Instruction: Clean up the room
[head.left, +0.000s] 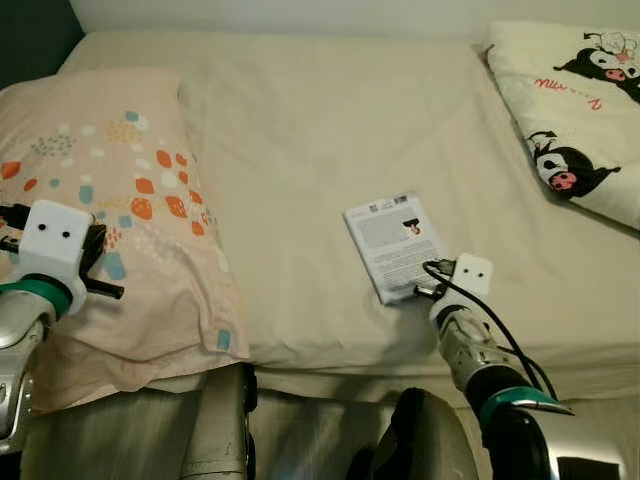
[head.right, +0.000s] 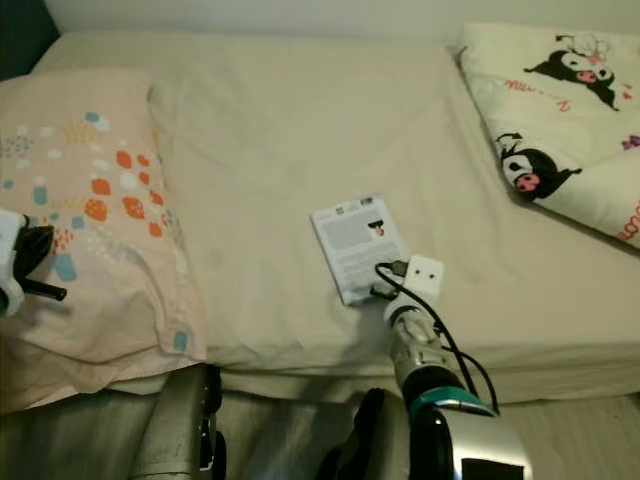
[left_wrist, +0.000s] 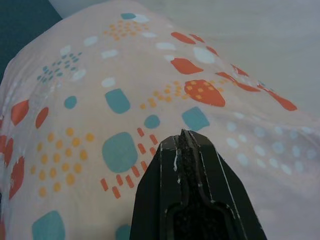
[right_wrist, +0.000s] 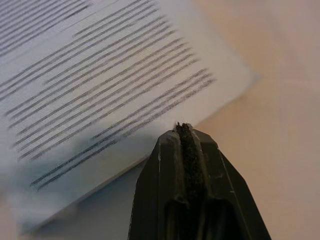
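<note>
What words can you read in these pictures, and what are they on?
Nothing can be read for sure.
White booklet on the bed: lines of print and a small code mark, too small and blurred to read.
Cartoon blanket: red lettering beside the black-and-white characters, too blurred to read.
Patterned pillow: shapes, no words.

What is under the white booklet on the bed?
The booklet lies flat on the cream bedsheet, which shows all around it. Whatever sits directly beneath is covered. The right gripper, fingers shut, is at its near edge.
</note>
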